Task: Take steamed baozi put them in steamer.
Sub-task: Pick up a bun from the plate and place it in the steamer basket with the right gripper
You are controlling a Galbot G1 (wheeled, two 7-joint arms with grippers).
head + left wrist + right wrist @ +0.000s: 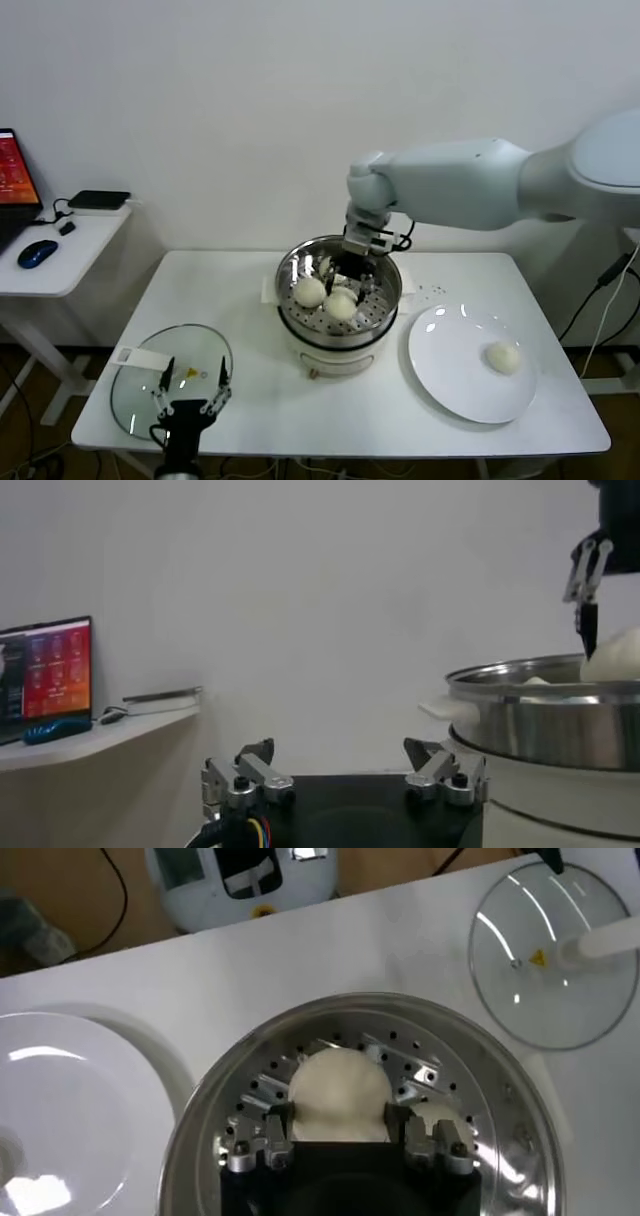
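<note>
Steel walls of the steamer (338, 300) ringed the right gripper (352, 262), which hung inside the pot with its jaws closed on a baozi (337, 1095) low over the perforated tray. Placing was the step in hand; next it needed to release and lift clear. Two more buns (325, 297) lay in the steamer, though a third may have been hidden. One baozi (502, 357) remained on the white plate (450, 372) right of the steamer. The left gripper (190, 392) idled open over the glass lid (145, 375), left of the steamer.

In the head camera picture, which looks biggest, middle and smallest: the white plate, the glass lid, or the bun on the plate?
1. Flat round white plate
2. Round clear glass lid, nearly as big
3. Small off-white dough bun
</note>
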